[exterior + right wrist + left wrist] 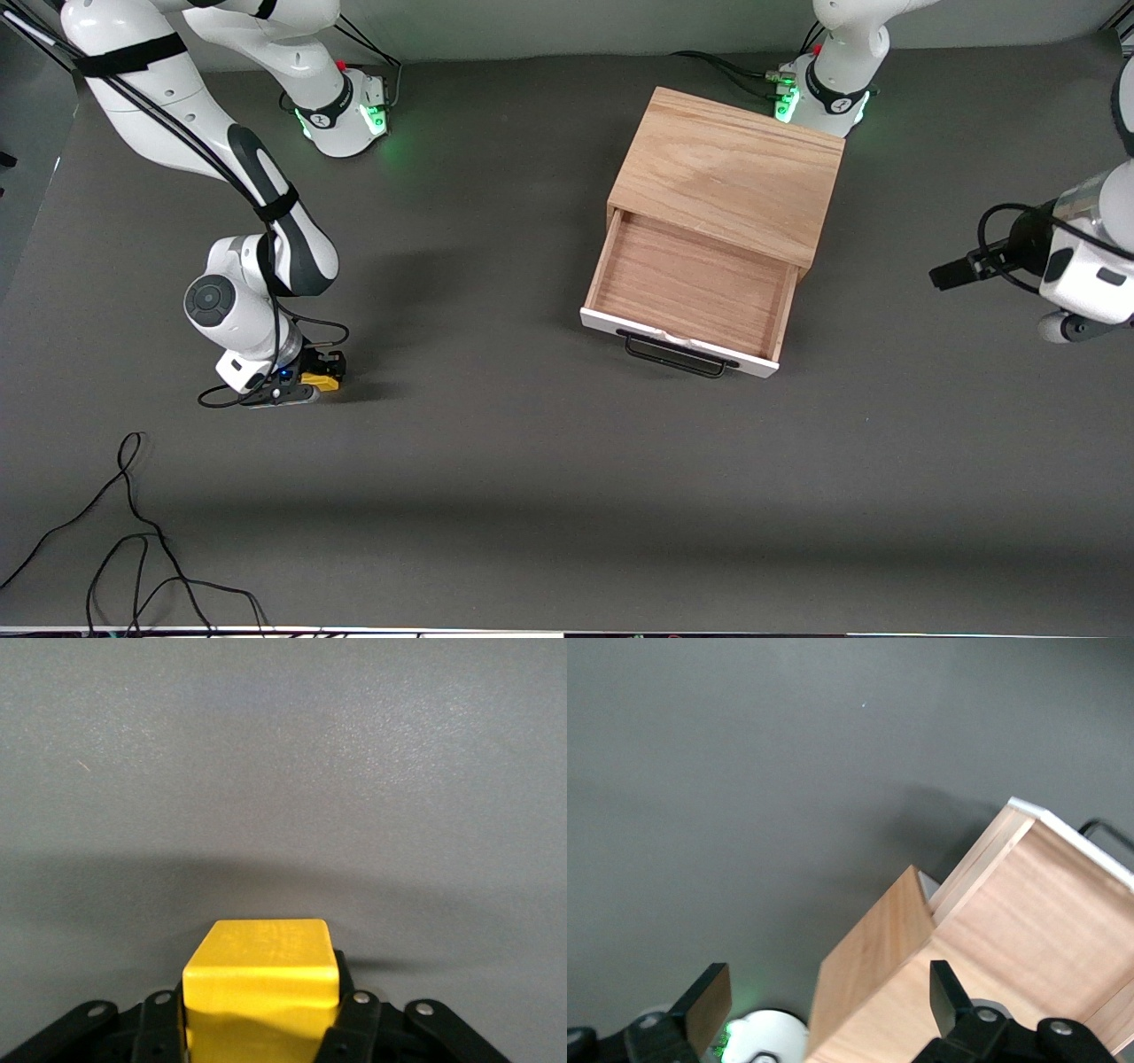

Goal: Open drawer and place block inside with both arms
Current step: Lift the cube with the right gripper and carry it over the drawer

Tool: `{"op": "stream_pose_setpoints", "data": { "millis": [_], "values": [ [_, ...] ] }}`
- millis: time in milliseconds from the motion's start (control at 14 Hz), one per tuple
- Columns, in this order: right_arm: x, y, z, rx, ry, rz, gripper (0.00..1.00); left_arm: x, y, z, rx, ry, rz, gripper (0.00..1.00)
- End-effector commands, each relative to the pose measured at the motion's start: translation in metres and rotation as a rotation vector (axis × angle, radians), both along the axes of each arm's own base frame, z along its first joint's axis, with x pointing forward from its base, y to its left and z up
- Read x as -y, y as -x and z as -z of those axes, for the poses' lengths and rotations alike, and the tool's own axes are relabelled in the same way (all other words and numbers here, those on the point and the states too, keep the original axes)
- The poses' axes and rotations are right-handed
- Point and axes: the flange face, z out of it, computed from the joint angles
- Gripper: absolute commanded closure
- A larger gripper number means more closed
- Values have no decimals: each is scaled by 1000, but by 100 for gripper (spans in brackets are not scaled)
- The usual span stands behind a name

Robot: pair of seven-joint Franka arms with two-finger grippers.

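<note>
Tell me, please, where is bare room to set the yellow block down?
The open drawer shows a bare wooden floor. Bare mat lies between the right tool, shut on the block, and the drawer's handle. Cables crowd the mat's corner nearest the camera.

arms: 2 [266, 257] [1081, 257] | block: 1 [321, 382] | drawer: 1 [691, 288] | box: 1 [731, 173] | loose cable: 1 [133, 540]
</note>
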Motion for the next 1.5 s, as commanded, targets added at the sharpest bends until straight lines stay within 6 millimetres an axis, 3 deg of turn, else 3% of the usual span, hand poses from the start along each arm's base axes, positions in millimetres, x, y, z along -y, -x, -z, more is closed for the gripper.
{"op": "stream_pose_setpoints", "data": {
  "millis": [0, 71, 286, 571, 857, 1000, 1143, 1429],
  "values": [
    [-11, -3, -32, -3, -7, -4, 61, -6, 24, -13, 14, 4, 143, 0],
    [-18, -7, -49, -6, -10, 9, 61, -10, 24, -14, 21, 7, 166, 0],
    [-65, -21, -110, -38, -10, 22, 61, -27, 32, -17, 58, 7, 198, 0],
    [-128, -51, -209, -126, 18, 110, 61, -22, 45, -16, 108, -8, 257, 0],
    [-184, -54, -294, -142, 23, 205, 61, -34, 41, -30, 132, 4, 281, 0],
    [-220, -53, -320, -118, 15, 205, 61, -34, 39, -37, 141, 6, 282, 0],
    [-258, -53, -332, -96, 1, 263, 61, -28, 36, -40, 147, 10, 288, 0],
    [-385, -17, -340, -76, -111, 415, 61, -26, 31, -40, 149, 12, 279, 0]
  ]
}}
